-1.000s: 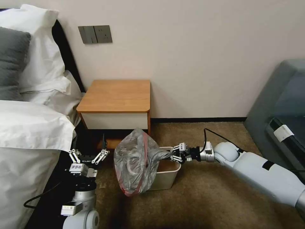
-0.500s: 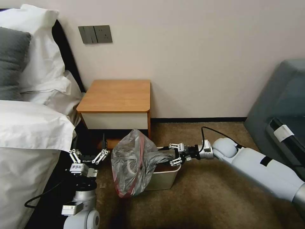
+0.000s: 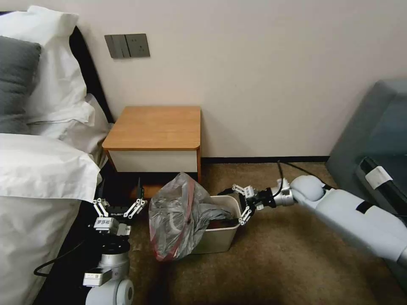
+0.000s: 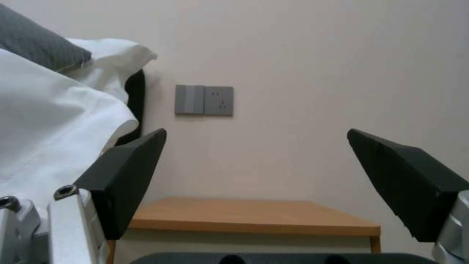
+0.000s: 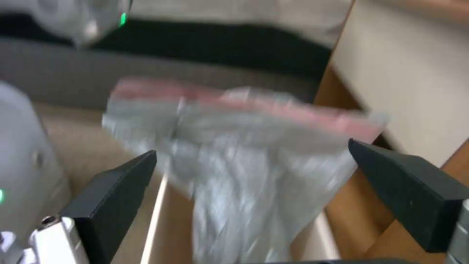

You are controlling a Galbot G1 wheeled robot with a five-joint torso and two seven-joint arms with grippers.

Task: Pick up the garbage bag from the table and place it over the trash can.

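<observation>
The left gripper [image 3: 118, 208] sits nearest the robot, beside the bed [image 3: 38, 178] and left of the trash can [image 3: 220, 237], its fingers spread wide with nothing between them. The trash can stands on the carpet [image 3: 275, 262] just in front of the table [image 3: 157, 127]. The garbage bag [image 3: 180, 220] is draped over the can's left rim, its bulk ballooning outside that side and a grey tail reaching into the opening; its pink-red rim runs down the outer face. The right gripper [image 3: 245, 203] hovers at the can's right rim, fingers [image 5: 122, 194] spread and apart from the plastic, which lies ahead of them. Behind the can, the table's orange-brown top is bare, against the wall [image 3: 263, 76].
</observation>
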